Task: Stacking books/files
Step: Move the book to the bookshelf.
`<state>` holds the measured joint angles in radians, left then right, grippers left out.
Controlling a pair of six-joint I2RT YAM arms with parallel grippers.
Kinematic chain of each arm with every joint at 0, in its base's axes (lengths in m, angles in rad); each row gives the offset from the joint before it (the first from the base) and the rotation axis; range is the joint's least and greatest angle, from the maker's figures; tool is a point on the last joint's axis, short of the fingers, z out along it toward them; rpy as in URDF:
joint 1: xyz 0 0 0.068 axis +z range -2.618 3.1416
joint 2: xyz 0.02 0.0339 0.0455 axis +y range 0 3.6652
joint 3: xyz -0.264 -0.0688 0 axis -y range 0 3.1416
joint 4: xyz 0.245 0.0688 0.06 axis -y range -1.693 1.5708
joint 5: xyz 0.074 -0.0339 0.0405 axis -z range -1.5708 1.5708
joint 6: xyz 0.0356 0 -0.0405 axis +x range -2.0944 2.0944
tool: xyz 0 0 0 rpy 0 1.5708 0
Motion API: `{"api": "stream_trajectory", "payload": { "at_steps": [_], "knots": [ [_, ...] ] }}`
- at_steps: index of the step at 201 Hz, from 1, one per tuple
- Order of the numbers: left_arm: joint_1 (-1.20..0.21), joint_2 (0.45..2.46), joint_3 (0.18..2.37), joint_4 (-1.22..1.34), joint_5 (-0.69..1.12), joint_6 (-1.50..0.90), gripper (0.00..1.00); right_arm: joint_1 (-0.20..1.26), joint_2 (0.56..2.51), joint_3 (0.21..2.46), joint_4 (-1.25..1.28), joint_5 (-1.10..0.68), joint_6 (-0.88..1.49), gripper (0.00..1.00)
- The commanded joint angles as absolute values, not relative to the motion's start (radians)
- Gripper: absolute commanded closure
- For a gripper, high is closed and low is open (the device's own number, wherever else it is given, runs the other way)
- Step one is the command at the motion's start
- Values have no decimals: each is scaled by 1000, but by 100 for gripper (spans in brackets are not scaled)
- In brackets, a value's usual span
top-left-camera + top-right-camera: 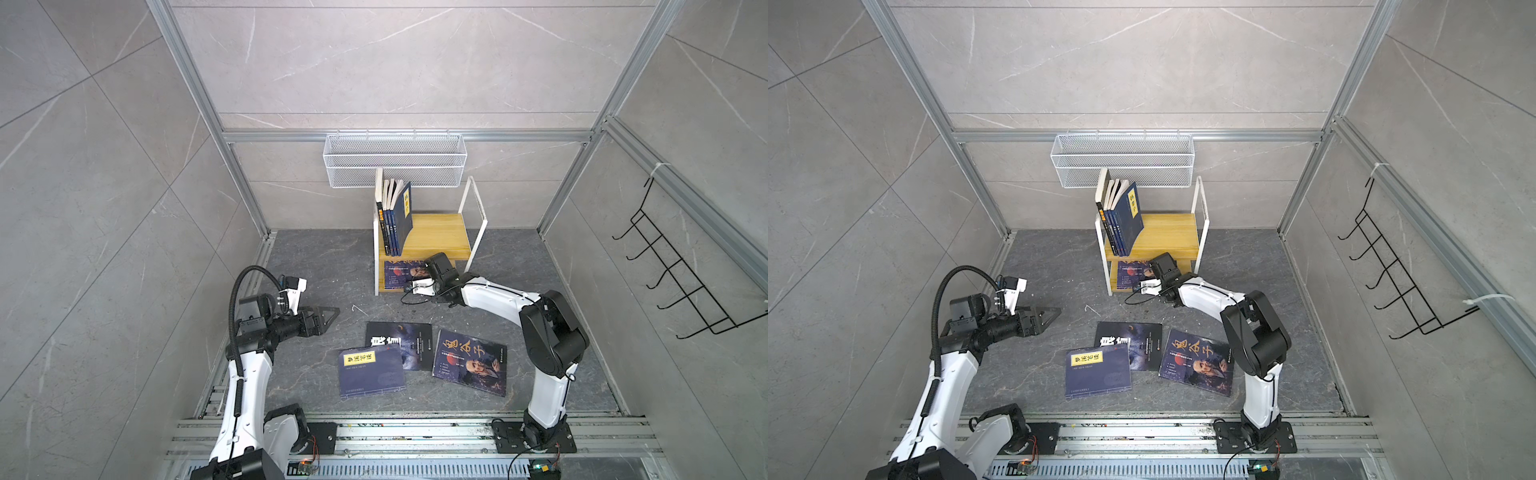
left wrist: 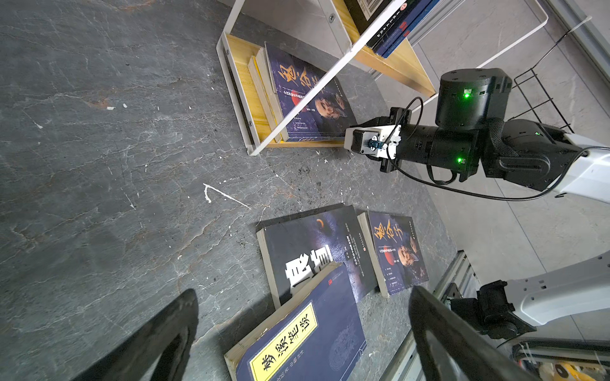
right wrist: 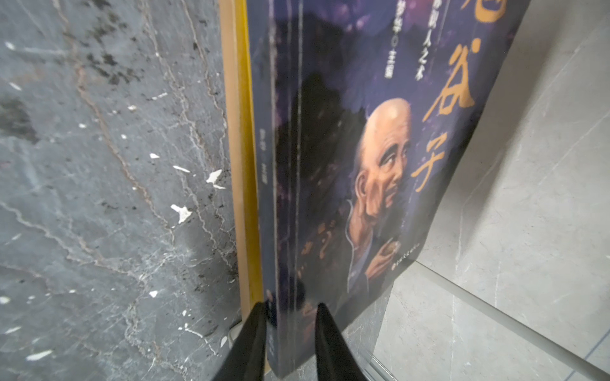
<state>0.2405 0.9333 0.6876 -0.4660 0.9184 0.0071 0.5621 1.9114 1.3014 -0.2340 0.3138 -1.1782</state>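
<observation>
Grey stone tabletop [image 1: 316,266], wood shelf [image 1: 440,235] with white metal frame at 12 o'clock. Upper board: row of upright books [image 1: 395,220] packed at its 9 o'clock end, outermost one leaning. Lower board: shelf portrait book [image 3: 363,165] lying on a small stack [image 2: 264,82], gold calligraphy and old man's portrait facing up. Right tool [image 3: 290,311] in from 4 o'clock, at that book's near spine corner, one black finger on each side of the edge, little room to spare; can't tell if actually clamped or just straddling. Tool tips hidden behind the wrist in both top views. Left tool [image 1: 330,316] fully released, jaws spread wide, hanging over bare tabletop at 10 o'clock of the loose books, apart from them. Three loose books flat at 6 o'clock of the shelf: yellow-label book [image 1: 371,372] at 7 o'clock, overlapping the near corner of black book [image 1: 405,340]; loose portrait book [image 1: 469,361] just beside the black one at its 3 o'clock, thin gap visible in left wrist view. White mesh basket [image 1: 395,160] on back wall above shelf, black wire hook rack [image 1: 681,266] on wall at 3 o'clock.
</observation>
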Motion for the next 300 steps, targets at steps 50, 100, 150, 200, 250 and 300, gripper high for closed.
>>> {"api": "stream_trajectory", "payload": {
  "at_steps": [50, 100, 150, 200, 250, 300],
  "knots": [
    [245, 924, 683, -431, 956, -1, 0, 560, 1938, 1329, -191, 309, -1158, 72],
    [245, 927, 686, -434, 954, 0, 0, 571, 1932, 1369, -256, 238, -1079, 69],
    [245, 929, 686, -436, 952, 0, 0, 620, 1904, 1413, -324, 109, -992, 62],
    [248, 924, 686, -435, 953, -4, 0, 689, 1963, 1444, -296, 110, -963, 61],
    [251, 916, 683, -433, 953, -5, 0, 725, 2029, 1514, -284, 124, -931, 63],
    [253, 914, 680, -432, 955, -5, 0, 726, 2080, 1542, -244, 170, -955, 66]
  ]
}}
